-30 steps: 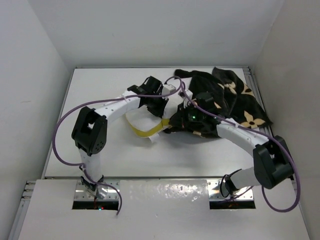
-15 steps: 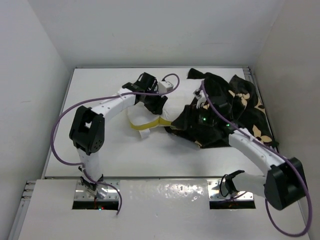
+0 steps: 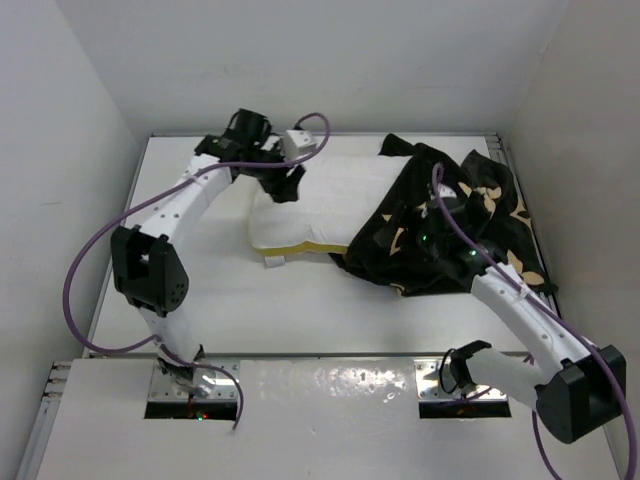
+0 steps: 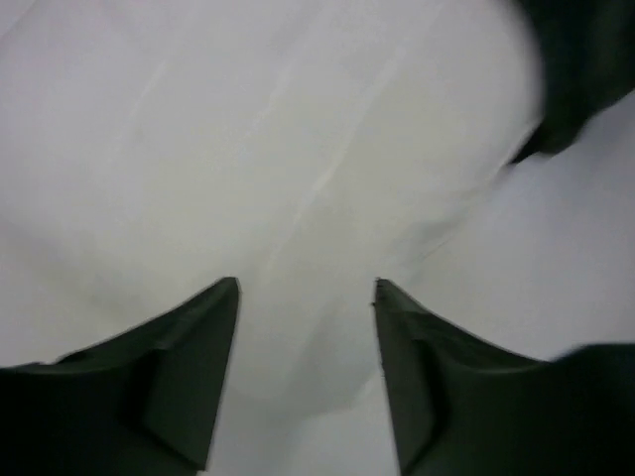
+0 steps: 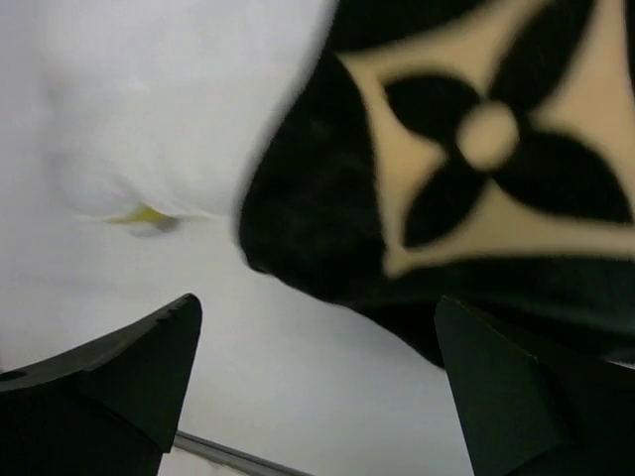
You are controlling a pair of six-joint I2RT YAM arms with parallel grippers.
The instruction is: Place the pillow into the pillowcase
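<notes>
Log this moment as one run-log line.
pillow: right end covered by pillowcase, left end bare | left gripper: open, over pillow | right gripper: open, over pillowcase edge | insertion unfinished
</notes>
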